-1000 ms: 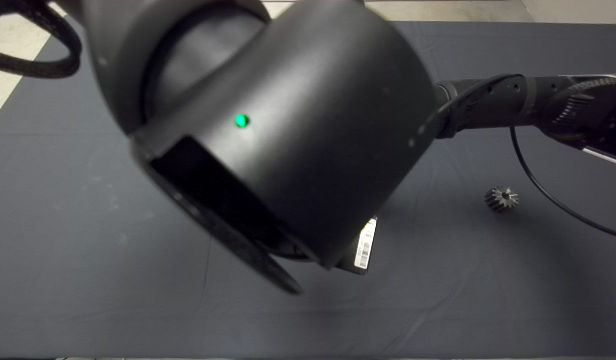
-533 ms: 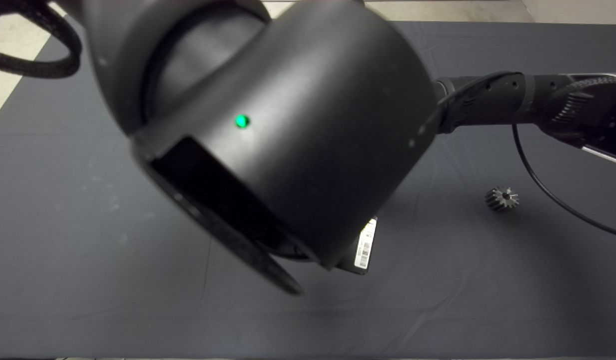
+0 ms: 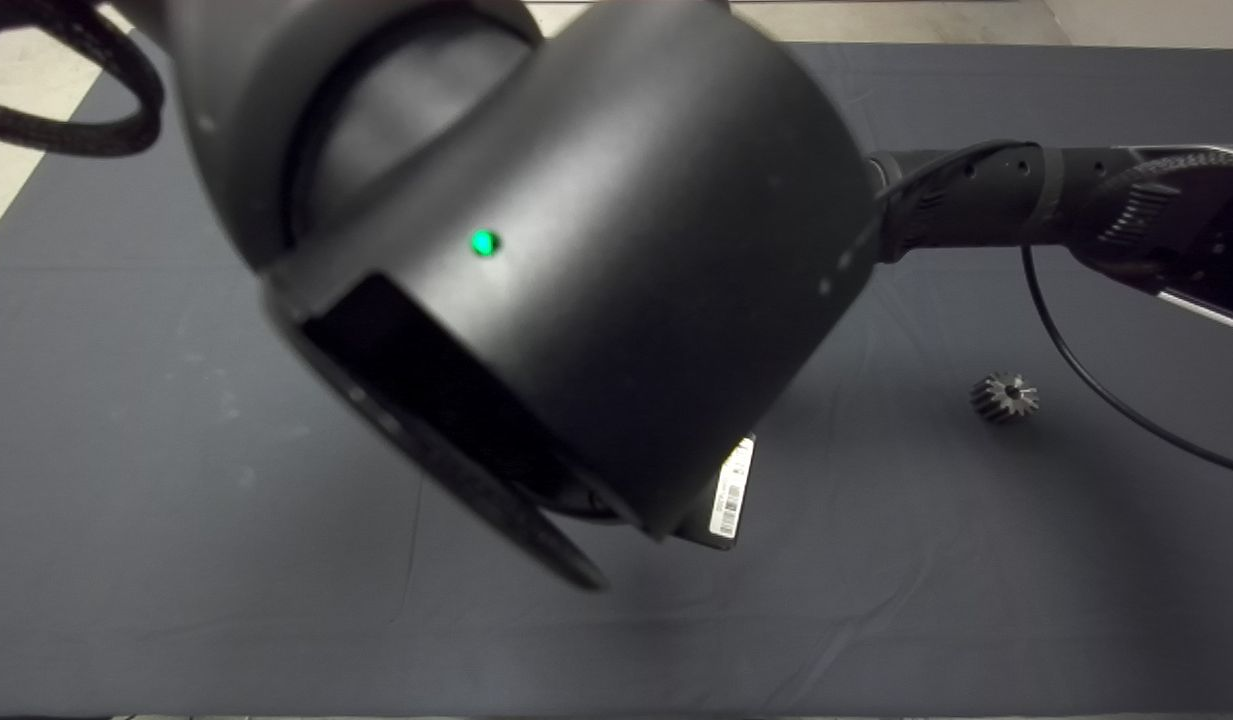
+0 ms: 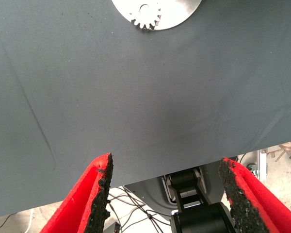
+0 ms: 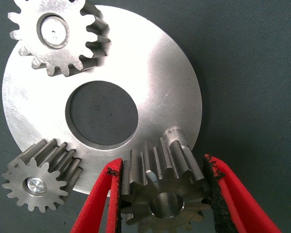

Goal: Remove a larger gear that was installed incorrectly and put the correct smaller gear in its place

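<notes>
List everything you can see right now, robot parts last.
mat: one, dark grey, covers the table.
plate: one, silver disc with a round centre hole, on the mat.
small silver gears: two, bright, mounted on the plate.
peg: one, silver, bare, at the plate's edge.
smaller gear: one, dark grey, between the right gripper's fingers, beside the peg.
larger gear: one, grey, long pointed teeth, alone on the mat's right side.
cable: one, black, under the right arm.
left arm: black, fills the middle of the head view.
left gripper: red fingers, open, empty, above the mat.
right gripper: red fingers, closed on the smaller gear.
</notes>
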Tool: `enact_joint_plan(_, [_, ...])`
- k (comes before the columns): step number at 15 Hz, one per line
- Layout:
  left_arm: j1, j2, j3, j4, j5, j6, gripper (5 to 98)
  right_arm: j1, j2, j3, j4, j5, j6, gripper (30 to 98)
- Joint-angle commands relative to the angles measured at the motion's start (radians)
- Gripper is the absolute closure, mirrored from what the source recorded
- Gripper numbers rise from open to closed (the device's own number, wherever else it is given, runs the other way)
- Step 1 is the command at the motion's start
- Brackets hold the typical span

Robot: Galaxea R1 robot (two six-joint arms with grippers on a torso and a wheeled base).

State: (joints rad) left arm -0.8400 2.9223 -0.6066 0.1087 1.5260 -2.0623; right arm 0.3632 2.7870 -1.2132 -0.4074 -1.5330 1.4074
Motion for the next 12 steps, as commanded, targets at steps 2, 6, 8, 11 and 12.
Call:
enact_joint_plan(2, [-0.018,0.001,0.006,0.005,0.071,-0.005,49.1,0.028,-0.001,0.000,-0.040,-0.065,-0.002,93.5])
enact_joint_plan(6, [-0.018,0.001,0.006,0.005,0.070,-0.005,49.1,0.028,-0.007,0.003,-0.042,-0.065,-0.002,93.3])
enact_joint_plan(8, [-0.018,0.001,0.006,0.005,0.070,-0.005,49.1,0.028,-0.010,0.005,-0.042,-0.065,-0.002,93.6])
enact_joint_plan(11, [-0.018,0.001,0.006,0.005,0.071,-0.005,49.1,0.027,-0.011,0.006,-0.042,-0.065,-0.002,93.5])
enact_joint_plan(12, [-0.018,0.001,0.006,0.005,0.070,-0.005,49.1,0.026,-0.010,0.005,-0.042,-0.066,-0.002,93.5])
